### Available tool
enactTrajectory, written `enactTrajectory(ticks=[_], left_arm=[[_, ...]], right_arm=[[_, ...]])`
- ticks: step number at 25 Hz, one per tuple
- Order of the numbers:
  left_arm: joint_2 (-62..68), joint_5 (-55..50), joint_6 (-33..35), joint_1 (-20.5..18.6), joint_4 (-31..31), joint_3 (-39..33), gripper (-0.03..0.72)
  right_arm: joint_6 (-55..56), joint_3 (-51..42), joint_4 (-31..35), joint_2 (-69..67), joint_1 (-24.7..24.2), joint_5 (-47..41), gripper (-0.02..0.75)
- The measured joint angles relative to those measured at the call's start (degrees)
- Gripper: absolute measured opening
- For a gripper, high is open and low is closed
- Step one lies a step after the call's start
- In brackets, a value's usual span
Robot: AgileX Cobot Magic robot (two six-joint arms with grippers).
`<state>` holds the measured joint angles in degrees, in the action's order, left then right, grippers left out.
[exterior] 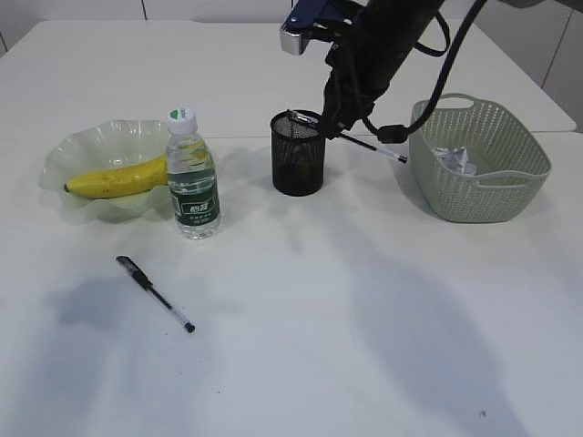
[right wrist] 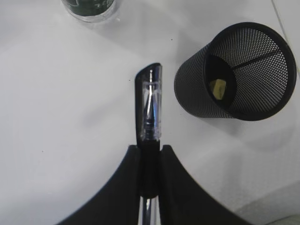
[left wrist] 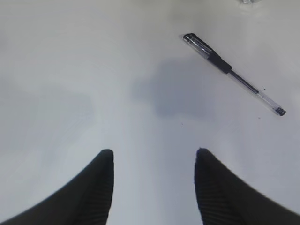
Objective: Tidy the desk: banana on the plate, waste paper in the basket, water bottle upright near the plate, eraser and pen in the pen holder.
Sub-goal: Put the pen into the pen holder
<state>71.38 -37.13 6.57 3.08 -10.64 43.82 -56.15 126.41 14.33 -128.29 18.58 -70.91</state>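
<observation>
A banana (exterior: pixel 114 180) lies on the pale green plate (exterior: pixel 91 141), and the water bottle (exterior: pixel 191 177) stands upright beside it. My right gripper (exterior: pixel 332 123) (right wrist: pixel 150 147) is shut on a clear pen (right wrist: pixel 149 103) (exterior: pixel 383 148), held tilted just above the rim of the black mesh pen holder (exterior: pixel 297 155) (right wrist: pixel 236 70). A yellowish eraser (right wrist: pixel 217 88) lies in the bottom of the holder. A second pen (exterior: pixel 155 293) (left wrist: pixel 233 73) lies flat on the table. My left gripper (left wrist: pixel 154 152) hovers open over bare table short of that pen. Crumpled waste paper (exterior: pixel 455 159) sits in the basket (exterior: pixel 510 196).
The white table (exterior: pixel 346 309) shows a seam behind the holder and ends at the far edge. The right arm and its cables hang over the space between holder and basket. The bottle's base (right wrist: pixel 91 9) shows at the top of the right wrist view.
</observation>
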Motion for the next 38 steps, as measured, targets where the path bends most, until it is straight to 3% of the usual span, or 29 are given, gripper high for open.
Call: enactTrajectory(ticks=[6, 12, 32, 38], left_arm=[[0.0, -0.7, 0.0, 0.0, -1.2, 0.0, 0.384], [0.0, -0.8, 0.0, 0.0, -2.1, 0.0, 0.375], [0.0, -2.2, 0.0, 0.0, -2.2, 0.0, 0.364], [0.0, -2.9, 0.0, 0.0, -2.2, 0.0, 0.363]], right_arm=[[-3.0, 0.0, 5.7, 0.0, -2.7, 1.4, 0.049], [-5.6, 0.0, 10.9, 0.0, -2.9, 8.2, 0.048], [-29.6, -0.3, 44.3, -9.2, -2.9, 29.6, 0.048], [-33.3, -0.4, 48.3, -9.9, -3.1, 34.2, 0.048]])
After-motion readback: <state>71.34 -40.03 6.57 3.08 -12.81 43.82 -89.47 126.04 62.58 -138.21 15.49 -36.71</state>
